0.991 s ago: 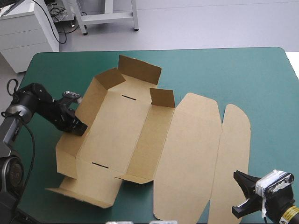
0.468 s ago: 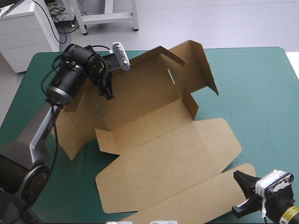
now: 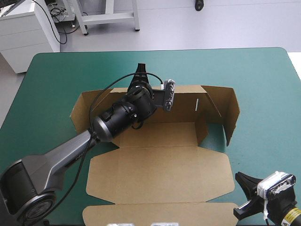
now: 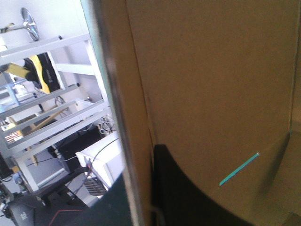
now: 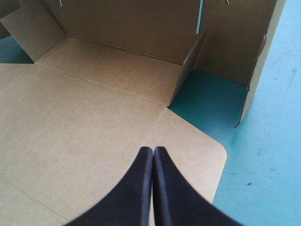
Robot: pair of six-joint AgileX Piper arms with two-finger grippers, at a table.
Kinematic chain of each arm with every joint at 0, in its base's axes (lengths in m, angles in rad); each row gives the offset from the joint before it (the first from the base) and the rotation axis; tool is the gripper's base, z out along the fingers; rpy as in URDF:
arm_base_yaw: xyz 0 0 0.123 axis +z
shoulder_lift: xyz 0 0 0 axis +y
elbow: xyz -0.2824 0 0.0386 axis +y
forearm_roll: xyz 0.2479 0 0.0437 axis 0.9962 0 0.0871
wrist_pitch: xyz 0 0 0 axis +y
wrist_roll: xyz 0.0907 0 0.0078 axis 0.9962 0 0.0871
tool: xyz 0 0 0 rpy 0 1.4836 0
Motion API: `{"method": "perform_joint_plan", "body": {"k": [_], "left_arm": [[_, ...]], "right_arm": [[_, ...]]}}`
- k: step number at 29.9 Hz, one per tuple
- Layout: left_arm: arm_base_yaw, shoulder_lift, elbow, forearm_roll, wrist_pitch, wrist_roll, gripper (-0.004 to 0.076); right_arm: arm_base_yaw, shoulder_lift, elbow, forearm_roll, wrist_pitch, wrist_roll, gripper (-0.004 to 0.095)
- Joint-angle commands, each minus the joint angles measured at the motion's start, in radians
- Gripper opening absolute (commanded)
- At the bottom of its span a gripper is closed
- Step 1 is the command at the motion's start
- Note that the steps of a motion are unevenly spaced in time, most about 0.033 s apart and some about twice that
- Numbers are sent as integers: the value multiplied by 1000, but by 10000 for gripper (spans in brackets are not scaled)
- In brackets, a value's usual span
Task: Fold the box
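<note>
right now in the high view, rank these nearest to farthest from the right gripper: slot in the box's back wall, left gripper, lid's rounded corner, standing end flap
From the right gripper:
1. lid's rounded corner, just ahead of it
2. standing end flap, right end of the box
3. slot, in the back wall
4. left gripper, at that wall's top edge

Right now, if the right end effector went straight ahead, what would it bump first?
Probably the flat lid of the box, just ahead of the right end effector. Depth is unclear; it might skim to the raised wall.
</note>
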Motion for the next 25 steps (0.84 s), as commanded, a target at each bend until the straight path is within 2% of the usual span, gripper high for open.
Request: {"method": "perform_joint_plan", "body": {"k": [1, 5, 8, 14, 19, 25], "left_arm": [[-42, -86, 113, 76, -122, -85, -8], [-45, -152, 344, 285, -273, -313, -8], [-45, -199, 526, 442, -342, -461, -8], [-45, -222, 746, 789, -376, -786, -8], [-45, -222, 743, 773, -404, -803, -8], [-45, -222, 707, 765, -400, -803, -8]], "right_arm": [[-6, 11, -24, 0, -75, -8, -15], [-6, 11, -24, 0, -75, -8, -15], [-6, 11, -24, 0, -75, -8, -15], [-6, 11, -24, 0, -75, -8, -15], [-6, 13, -24, 0, -97, -6, -15], [-6, 13, -24, -59, -104, 52, -14]]}}
